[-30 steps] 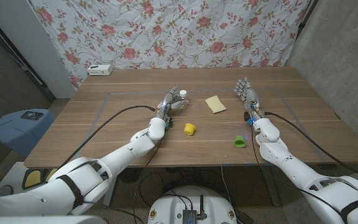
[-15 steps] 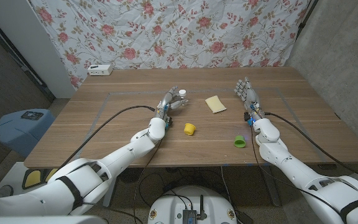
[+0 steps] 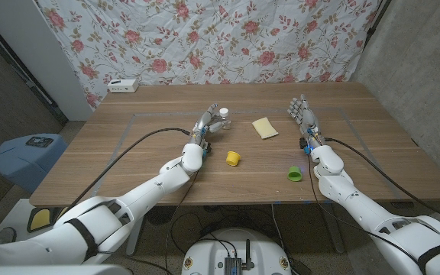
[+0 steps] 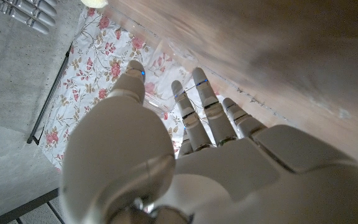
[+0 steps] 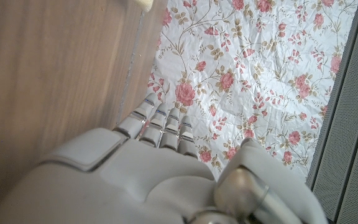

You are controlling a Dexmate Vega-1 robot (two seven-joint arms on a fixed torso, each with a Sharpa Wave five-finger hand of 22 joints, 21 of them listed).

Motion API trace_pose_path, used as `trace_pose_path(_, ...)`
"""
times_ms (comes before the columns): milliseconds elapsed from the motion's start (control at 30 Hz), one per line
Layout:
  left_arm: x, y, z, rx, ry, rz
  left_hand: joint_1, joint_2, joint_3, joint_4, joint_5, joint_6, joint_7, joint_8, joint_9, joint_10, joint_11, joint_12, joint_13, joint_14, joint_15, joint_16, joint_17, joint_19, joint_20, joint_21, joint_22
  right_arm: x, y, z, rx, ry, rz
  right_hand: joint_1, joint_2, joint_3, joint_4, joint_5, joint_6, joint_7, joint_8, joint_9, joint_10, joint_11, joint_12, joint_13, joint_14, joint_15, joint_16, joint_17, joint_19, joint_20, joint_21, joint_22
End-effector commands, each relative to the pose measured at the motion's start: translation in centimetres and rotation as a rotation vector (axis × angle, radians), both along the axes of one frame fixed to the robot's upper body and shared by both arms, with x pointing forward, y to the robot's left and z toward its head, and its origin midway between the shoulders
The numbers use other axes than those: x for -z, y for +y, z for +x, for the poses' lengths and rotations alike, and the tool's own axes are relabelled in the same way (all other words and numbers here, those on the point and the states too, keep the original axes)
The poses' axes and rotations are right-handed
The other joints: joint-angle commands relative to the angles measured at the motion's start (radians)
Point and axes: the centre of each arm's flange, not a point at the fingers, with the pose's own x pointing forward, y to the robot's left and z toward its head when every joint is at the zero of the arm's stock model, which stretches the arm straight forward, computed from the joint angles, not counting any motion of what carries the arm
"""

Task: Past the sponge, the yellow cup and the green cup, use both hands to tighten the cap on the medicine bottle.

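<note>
Two white, smooth-shelled hands are over the wooden tabletop, which has a straight brown grain and a matte finish. Left hand reaches toward the middle of the tabletop with its fingers partly curled around the medicine bottle, and contact cannot be told. Bottle is small, upright, clear-bodied with a white cap, standing slightly toward the far edge from the centre. Right hand stands near the right side of the tabletop, fingers straight, side by side and pointing to the far edge, holding nothing.

Sponge: flat, pale yellow, roughly square slab, lying between the two hands. Yellow cup: short round cup, nearer the front edge than the bottle. Green cup: small and round, close to the front edge, just beside the right forearm.

White rectangular box sits at the far left corner. Floral cloth, wrinkled, pink roses on white, hangs behind the far edge
</note>
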Motion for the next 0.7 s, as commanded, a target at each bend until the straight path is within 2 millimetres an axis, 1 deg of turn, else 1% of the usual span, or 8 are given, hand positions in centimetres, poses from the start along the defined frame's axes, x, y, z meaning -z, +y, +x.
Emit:
trace_pose_path(33, -0.9, -0.1, -0.7, 0.010, -0.022, 0.013, 0.008, 0.005, 0.009, 0.003, -0.003, 0.003, 0.005, -0.001, 0.002, 0.010, 0.003, -0.004, 0.003, 0.014, -0.128, -0.004, 0.004, 0.009, -0.147, -0.002, 0.004, -0.5, 0.6, 0.0, -0.013, 0.000, -0.025, -0.003, 0.003, 0.004, -0.001, 0.009, 0.005, -0.005, 0.002, 0.000, 0.001, 0.001, 0.001, 0.001, -0.001, -0.001, 0.000, 0.004, -0.001, -0.065, 0.001, 0.005)
trace_pose_path(100, -1.0, -0.2, -0.8, 0.017, -0.023, 0.012, 0.008, 0.005, 0.010, 0.003, -0.003, 0.003, 0.005, -0.001, 0.002, 0.011, 0.003, -0.005, 0.003, 0.015, -0.129, -0.005, 0.003, 0.010, -0.147, -0.002, 0.004, -0.6, 0.7, 0.0, -0.014, 0.001, -0.028, -0.003, 0.003, 0.005, -0.001, 0.009, 0.005, -0.005, 0.002, 0.000, 0.001, 0.001, 0.001, 0.001, -0.001, -0.002, 0.000, 0.004, -0.001, -0.065, 0.001, 0.005)
trace_pose_path(167, -1.0, -0.2, -0.8, 0.019, -0.020, 0.008, 0.005, 0.002, 0.010, 0.004, -0.003, 0.007, -0.017, -0.001, 0.002, 0.004, 0.007, -0.010, 0.003, 0.018, -0.125, -0.007, 0.003, 0.014, -0.138, -0.002, 0.004, -0.7, 0.7, -0.1, -0.015, 0.000, -0.033, -0.003, 0.003, 0.005, -0.001, 0.009, 0.006, -0.006, 0.002, 0.000, 0.001, 0.001, 0.001, 0.001, -0.001, -0.001, 0.000, 0.004, -0.001, -0.065, 0.001, 0.005)
trace_pose_path(200, -1.0, -0.3, -0.9, 0.017, -0.024, 0.009, 0.005, 0.003, 0.012, 0.004, -0.003, 0.017, -0.020, 0.002, 0.002, 0.003, 0.006, -0.012, 0.004, 0.020, -0.124, -0.008, 0.003, 0.017, -0.132, -0.001, 0.004, -0.8, 0.8, -0.1, -0.015, 0.000, -0.035, -0.003, 0.003, 0.005, -0.001, 0.009, 0.006, -0.006, 0.003, 0.000, 0.001, 0.002, 0.001, 0.001, -0.001, -0.001, 0.000, 0.004, -0.001, -0.065, 0.001, 0.005)
trace_pose_path(367, -1.2, -0.4, -1.1, 0.024, -0.019, 0.016, 0.004, 0.004, 0.014, 0.005, -0.004, 0.034, -0.018, 0.005, 0.002, 0.010, 0.010, -0.011, 0.004, 0.025, -0.121, -0.008, 0.003, 0.019, -0.133, -0.002, 0.004, -1.2, 0.9, -0.2, -0.015, -0.001, -0.054, -0.003, 0.003, 0.005, -0.001, 0.009, 0.006, -0.008, 0.003, 0.001, 0.001, 0.002, 0.001, 0.001, -0.004, 0.000, -0.001, 0.004, -0.001, -0.065, 0.001, 0.005)
trace_pose_path(533, -1.2, -0.4, -1.2, 0.028, -0.020, 0.014, 0.003, 0.005, 0.017, 0.006, -0.004, 0.028, -0.034, 0.000, 0.001, 0.016, 0.005, -0.010, 0.005, 0.030, -0.122, -0.009, 0.003, 0.019, -0.143, -0.003, 0.004, -1.6, 1.3, -0.3, -0.014, -0.006, -0.077, -0.004, 0.003, 0.005, -0.001, 0.009, 0.006, -0.006, 0.002, 0.001, 0.002, 0.001, 0.001, 0.001, -0.004, 0.000, -0.001, 0.004, -0.001, -0.065, 0.001, 0.005)
trace_pose_path(633, -1.3, -0.5, -1.3, 0.039, -0.015, 0.015, 0.002, 0.005, 0.018, 0.006, -0.004, 0.029, -0.031, -0.001, 0.001, 0.015, 0.004, -0.012, 0.005, 0.031, -0.122, -0.009, 0.003, 0.018, -0.143, -0.004, 0.004, -1.9, 1.6, -0.5, -0.015, -0.009, -0.092, -0.004, 0.003, 0.005, -0.001, 0.009, 0.006, -0.005, 0.002, 0.001, 0.002, 0.000, 0.001, 0.001, -0.004, 0.001, -0.001, 0.004, -0.001, -0.064, 0.001, 0.005)
trace_pose_path(700, -1.3, -0.5, -1.3, 0.058, -0.012, 0.020, -0.003, 0.001, 0.016, 0.007, -0.004, 0.024, -0.027, -0.004, 0.001, 0.000, 0.010, -0.018, 0.005, 0.031, -0.117, -0.010, 0.002, 0.021, -0.142, -0.004, 0.004, -2.2, 1.8, -0.7, -0.015, -0.015, -0.105, -0.004, 0.003, 0.005, -0.001, 0.009, 0.006, -0.006, 0.002, 0.001, 0.002, 0.004, 0.002, 0.001, -0.005, 0.001, -0.002, 0.004, -0.002, -0.064, 0.001, 0.005)
